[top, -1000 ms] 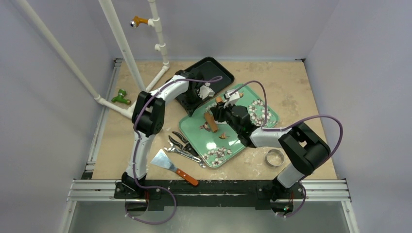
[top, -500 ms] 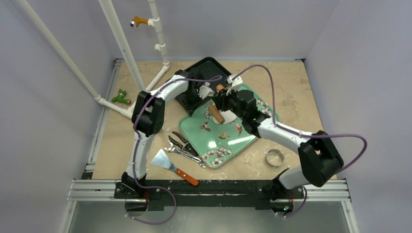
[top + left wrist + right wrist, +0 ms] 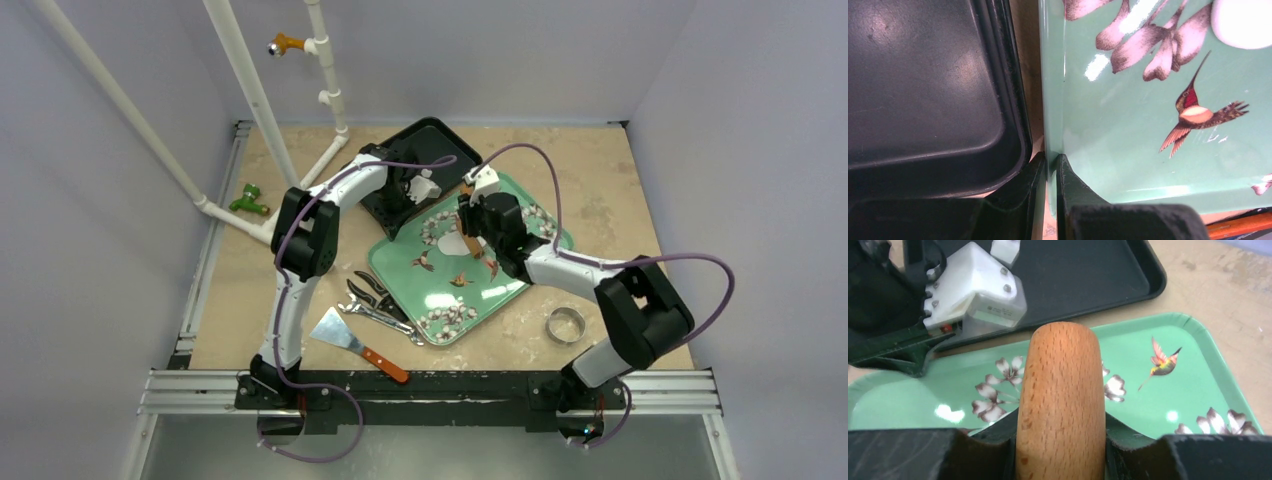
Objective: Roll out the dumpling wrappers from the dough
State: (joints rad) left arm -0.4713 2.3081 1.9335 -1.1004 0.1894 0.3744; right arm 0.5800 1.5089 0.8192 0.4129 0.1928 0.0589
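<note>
My left gripper [image 3: 1052, 162] is pinched almost shut on the rim of the green tray [image 3: 1128, 165], at the tray's 10 o'clock corner beside the black tray [image 3: 923, 90]. I judge this is to stop the tray sliding under the rolling. My right gripper [image 3: 1060, 440] clamps the wooden rolling pin [image 3: 1060, 385] at a middling width over the tray. The 1 dumpling wrapper [image 3: 452, 244] I can see lies on the tray, just at 7 o'clock of that gripper. From above, the wrist hides the pin, and in the right wrist view the pin blocks the dough, so I cannot tell whether they touch. The left wrist view cuts the wrapper off, so its outline is unclear.
</note>
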